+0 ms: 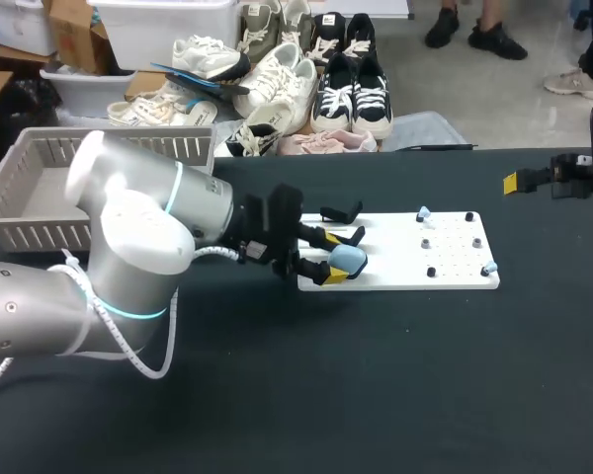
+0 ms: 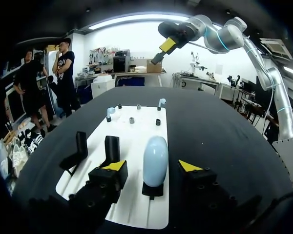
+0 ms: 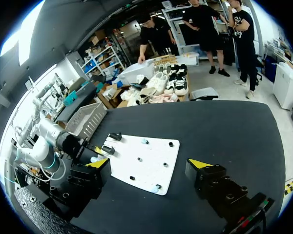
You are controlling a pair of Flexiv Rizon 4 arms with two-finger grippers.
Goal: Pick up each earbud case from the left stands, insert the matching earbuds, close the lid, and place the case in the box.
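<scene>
grey basket [image 1: 40, 188] sits at the table's back left. the pale blue case [image 2: 155, 153] stands on a black stand on the white board [image 2: 136, 131], between the left claw's [image 2: 152, 168] spread fingers, gaps both sides. blue earbuds [image 2: 110, 111] sit ahead on the board. right claw [image 3: 150, 165] hangs spread wide, well apart.

The pale blue, egg-shaped earbud case [image 2: 155, 161] sits upright, lid shut, on a black stand [image 2: 153, 189] between the left pincer's [image 2: 152, 166] spread fingers, untouched.

Bright, even overhead light; faint soft shadows; little glare.
</scene>
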